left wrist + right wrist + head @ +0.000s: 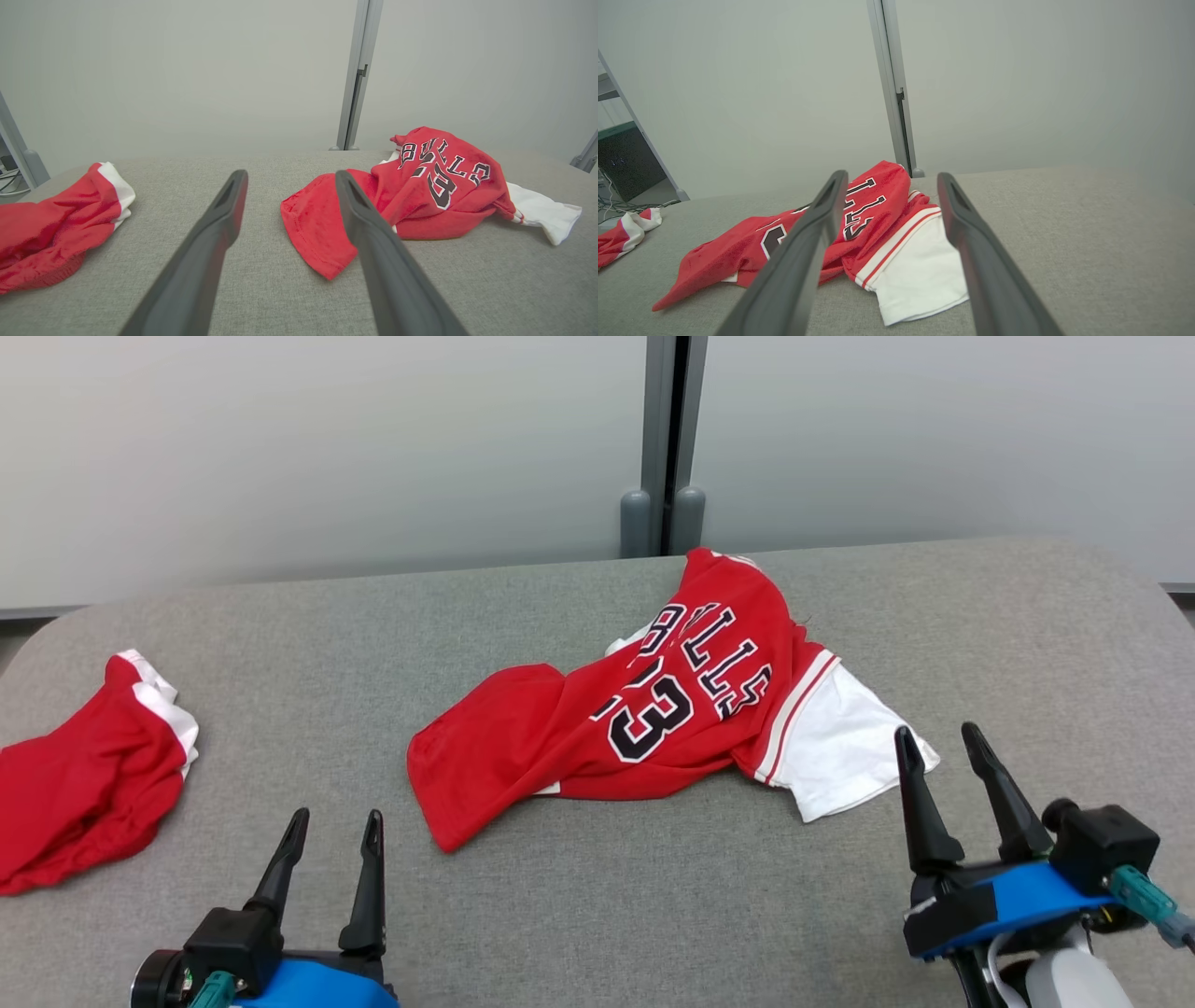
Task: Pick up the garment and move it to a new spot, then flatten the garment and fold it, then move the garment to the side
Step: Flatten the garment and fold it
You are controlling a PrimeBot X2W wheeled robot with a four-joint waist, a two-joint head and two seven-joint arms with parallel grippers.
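Well off to the left of my left fingers (371, 845), a crumpled red cloth with white trim (89, 775) lies bunched near the edge of the grey worktop (597, 915). My left fingers are spread wide and hold nothing. They are poised over the grey surface, tips pointing toward the far wall (327, 448).

Just ahead of them and to their right begins the red jersey (653, 719). Its plain hem corner lies nearest my left tips, apart from them. From there the jersey runs away and rightward in loose folds, with the black-and-white lettering and number facing up, rumpled. Its far end reaches toward the grey post (665, 448) behind the worktop's back edge. It lies between my two pairs of fingers, nearer the right pair.

Its white sleeve (845, 751) sticks out flat on the right-hand side, just in front of my right fingers (913, 765). Those are parted too, with nothing clamped between them. Looking along them I see the sleeve through the gap; the tips do not touch it.
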